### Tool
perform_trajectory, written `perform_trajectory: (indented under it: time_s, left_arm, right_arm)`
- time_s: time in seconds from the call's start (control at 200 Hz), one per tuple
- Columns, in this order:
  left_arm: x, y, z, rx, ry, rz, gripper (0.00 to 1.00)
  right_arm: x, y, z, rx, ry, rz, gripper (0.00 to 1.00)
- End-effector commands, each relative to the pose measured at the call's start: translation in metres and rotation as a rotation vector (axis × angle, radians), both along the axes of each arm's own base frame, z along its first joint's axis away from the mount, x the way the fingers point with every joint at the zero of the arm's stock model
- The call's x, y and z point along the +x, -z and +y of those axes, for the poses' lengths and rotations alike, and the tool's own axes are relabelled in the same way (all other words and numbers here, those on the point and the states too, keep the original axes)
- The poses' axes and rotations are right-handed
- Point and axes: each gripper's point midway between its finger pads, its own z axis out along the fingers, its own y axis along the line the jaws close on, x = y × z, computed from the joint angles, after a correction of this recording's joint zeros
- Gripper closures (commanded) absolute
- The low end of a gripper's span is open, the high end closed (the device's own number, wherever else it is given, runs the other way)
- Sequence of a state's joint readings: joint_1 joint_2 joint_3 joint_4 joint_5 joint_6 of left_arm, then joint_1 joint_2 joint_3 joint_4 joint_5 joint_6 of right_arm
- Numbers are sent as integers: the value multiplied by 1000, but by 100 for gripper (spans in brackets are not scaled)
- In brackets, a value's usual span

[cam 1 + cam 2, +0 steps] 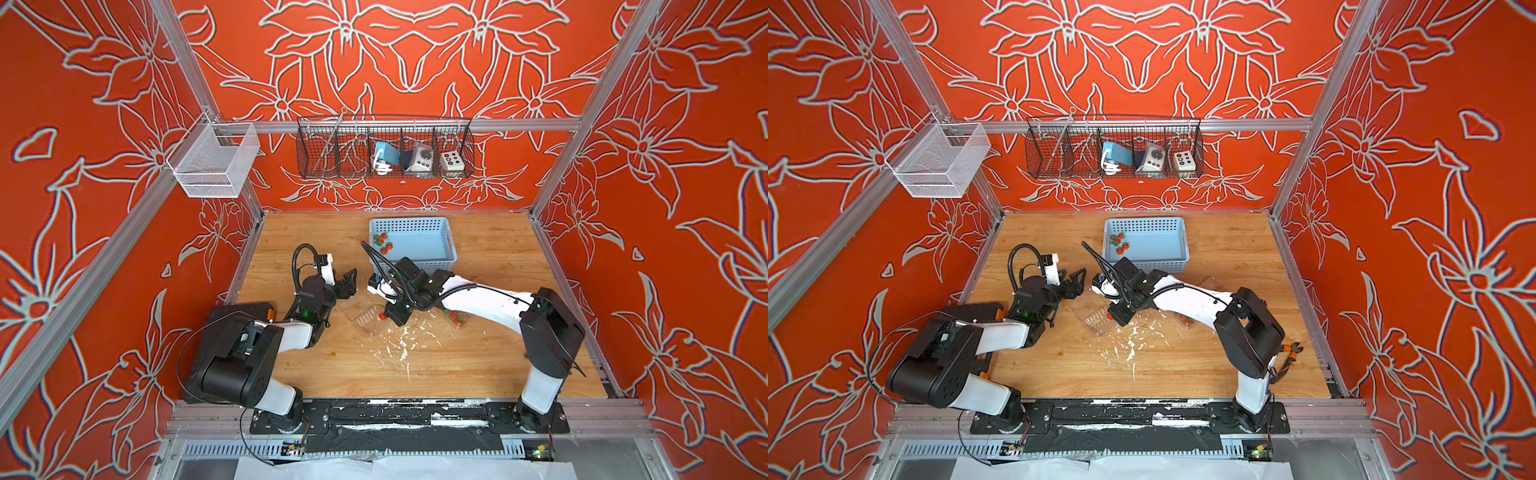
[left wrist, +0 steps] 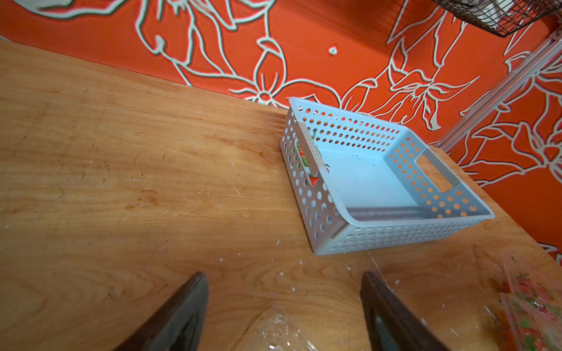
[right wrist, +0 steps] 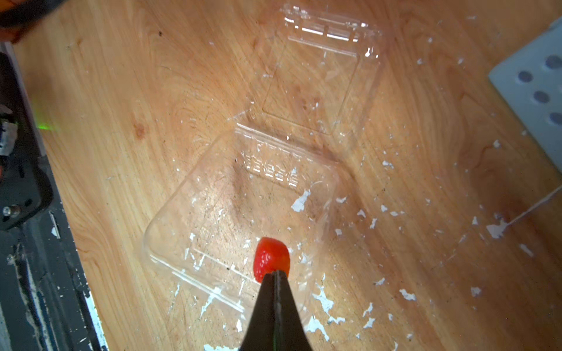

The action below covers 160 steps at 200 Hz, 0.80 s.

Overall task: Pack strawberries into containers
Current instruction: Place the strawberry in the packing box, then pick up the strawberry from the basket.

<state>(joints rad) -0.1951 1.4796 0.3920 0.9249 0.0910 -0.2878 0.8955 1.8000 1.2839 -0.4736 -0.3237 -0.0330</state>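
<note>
My right gripper [image 3: 275, 273] is shut on a red strawberry [image 3: 271, 258] that hangs from its tips. The berry hangs over the tray of an open clear container [image 3: 243, 209], whose lid [image 3: 319, 76] lies flat beside it. In a top view this berry [image 1: 382, 316] sits at the container's [image 1: 365, 318] right edge. My left gripper [image 1: 351, 282] stands open and empty to the left; a corner of the container [image 2: 273, 331] shows between its fingers [image 2: 194, 304]. More strawberries [image 1: 383, 244] lie in the light blue basket [image 1: 451, 241]. A second container [image 1: 457, 319] holds several berries.
A black wire basket [image 1: 384, 147] with small devices hangs on the back wall, and a white mesh basket [image 1: 212, 160] on the left rail. A black pad [image 1: 245, 309] lies at the table's left edge, pliers [image 1: 1292, 351] at its right. White flecks [image 1: 401, 349] litter the wood.
</note>
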Motion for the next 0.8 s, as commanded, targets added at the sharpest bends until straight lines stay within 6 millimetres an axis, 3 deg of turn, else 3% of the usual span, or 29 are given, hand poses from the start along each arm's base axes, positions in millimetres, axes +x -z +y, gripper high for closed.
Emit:
perform_trajectory:
  time_s: [0.0,0.27,0.435,0.591,0.796]
  left_arm:
    - [3,-6,2,-10,-1,-17,22]
    - [3,-9,2,-6,-2,-23,22]
    - [3,-10,2,-5,-4,-25,22]
    - [3,-11,2,-4,-3,-26,22]
    - [2,-10,0,-10,10,-24,22]
  right_arm:
    - [-7,18,-11,-74,-4,5,99]
    - [-1,0,-5,-27,14,-22,69]
    - [15,-26,2,33,60,-67,66]
    - [66,-60,1,111,177,-135,65]
    - [166,-87,-21,166,389,-228,64]
